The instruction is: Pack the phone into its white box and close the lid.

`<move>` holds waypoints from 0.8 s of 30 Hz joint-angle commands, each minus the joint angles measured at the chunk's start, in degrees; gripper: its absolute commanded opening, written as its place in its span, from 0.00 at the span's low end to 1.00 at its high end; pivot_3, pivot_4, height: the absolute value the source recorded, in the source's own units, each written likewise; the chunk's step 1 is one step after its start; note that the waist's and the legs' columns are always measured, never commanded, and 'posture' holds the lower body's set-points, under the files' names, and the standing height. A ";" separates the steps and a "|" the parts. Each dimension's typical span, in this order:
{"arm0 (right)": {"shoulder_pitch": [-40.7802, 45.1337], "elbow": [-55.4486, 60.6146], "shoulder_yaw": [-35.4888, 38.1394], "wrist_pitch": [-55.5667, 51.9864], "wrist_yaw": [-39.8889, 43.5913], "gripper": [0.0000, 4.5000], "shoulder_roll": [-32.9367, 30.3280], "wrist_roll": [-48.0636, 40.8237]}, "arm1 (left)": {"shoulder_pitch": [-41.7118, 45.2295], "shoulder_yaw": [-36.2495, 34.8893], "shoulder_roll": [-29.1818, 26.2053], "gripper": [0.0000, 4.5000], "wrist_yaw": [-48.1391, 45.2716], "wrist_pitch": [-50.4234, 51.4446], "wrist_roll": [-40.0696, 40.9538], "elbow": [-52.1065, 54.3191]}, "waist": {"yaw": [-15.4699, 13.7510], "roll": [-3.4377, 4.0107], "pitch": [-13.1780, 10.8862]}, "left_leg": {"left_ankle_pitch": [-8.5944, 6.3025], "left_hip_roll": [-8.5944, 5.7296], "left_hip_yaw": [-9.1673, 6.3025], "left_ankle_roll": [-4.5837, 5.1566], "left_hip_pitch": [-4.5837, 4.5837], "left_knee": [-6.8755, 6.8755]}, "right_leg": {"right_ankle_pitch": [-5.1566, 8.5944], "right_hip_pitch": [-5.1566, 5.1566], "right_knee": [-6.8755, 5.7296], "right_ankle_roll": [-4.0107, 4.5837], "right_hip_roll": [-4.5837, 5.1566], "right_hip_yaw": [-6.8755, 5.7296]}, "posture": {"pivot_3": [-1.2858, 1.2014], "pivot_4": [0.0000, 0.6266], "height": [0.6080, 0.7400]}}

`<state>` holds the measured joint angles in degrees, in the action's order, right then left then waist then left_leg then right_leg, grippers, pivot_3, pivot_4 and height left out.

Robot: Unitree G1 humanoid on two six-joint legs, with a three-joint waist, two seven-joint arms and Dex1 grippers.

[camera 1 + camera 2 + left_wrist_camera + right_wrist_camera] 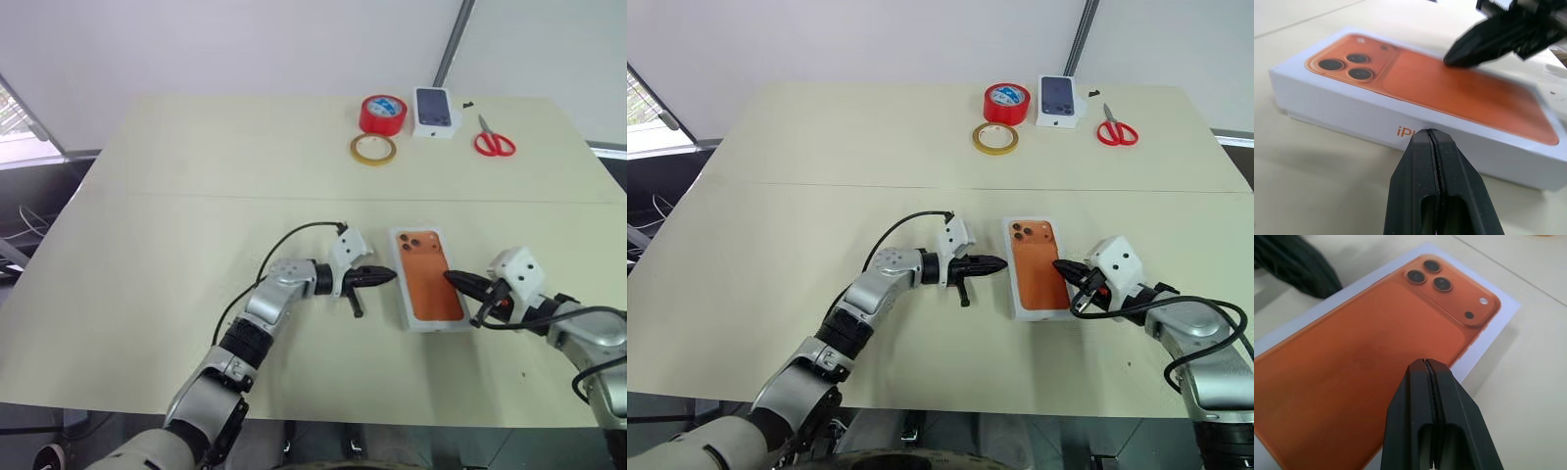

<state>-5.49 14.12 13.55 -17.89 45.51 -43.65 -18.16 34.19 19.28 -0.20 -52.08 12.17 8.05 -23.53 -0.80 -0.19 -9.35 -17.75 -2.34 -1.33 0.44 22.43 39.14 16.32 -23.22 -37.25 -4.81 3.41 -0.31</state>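
The white box (1352,115) lies closed at the near middle of the table. The lid (428,284) sits on it; its top shows an orange phone back with a dark lens cluster, and orange lettering runs along its side. The phone is hidden. My left gripper (392,275) is shut and empty, its tip just short of the box's left long side. My right gripper (449,276) is also shut and empty. It reaches in from the right, its tip (1459,56) resting on or just above the orange top near the right edge.
At the table's far edge stand a red tape roll (382,115), a tan tape ring (373,149), a small white box with a dark phone picture (436,111) and red scissors (495,143). Bare tabletop lies left of the left arm.
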 commanded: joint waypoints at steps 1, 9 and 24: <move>-0.06 -0.04 -0.53 2.77 0.45 0.00 -0.61 1.91 | 0.49 0.51 0.80 0.00 0.12 -0.98 -0.41 0.41 | 0.00 0.00 0.00 | 0.00 0.00 0.00 0.00 0.00 0.00 | 0.00 0.00 0.00 0.00 0.00 0.00 | 0.52 0.24 1.00; 2.84 1.06 -0.25 1.22 -0.15 0.00 0.21 0.49 | 0.55 -0.82 -0.31 0.00 0.03 -0.78 -0.02 1.19 | 0.12 0.00 0.00 | 0.01 0.00 0.00 -0.02 -0.01 0.00 | 0.00 -0.01 -0.01 0.00 0.00 0.00 | 0.52 0.24 1.00; 0.69 -0.81 -6.06 1.46 5.65 0.00 -3.65 2.94 | 15.82 -1.65 8.58 0.00 3.41 -11.27 -4.70 -23.24 | 0.02 -0.04 -0.02 | 0.01 -0.04 0.02 0.00 0.01 0.01 | 0.00 -0.01 -0.02 -0.03 -0.03 -0.02 | 0.52 0.24 1.00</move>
<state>-2.92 13.18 10.17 -18.94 50.53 -45.16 -19.86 48.98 15.85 7.93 -49.41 3.51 6.10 -44.29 -0.79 -0.23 -9.36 -17.74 -2.38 -1.30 0.44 22.43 39.16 16.32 -23.23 -37.29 -4.84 3.38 -0.33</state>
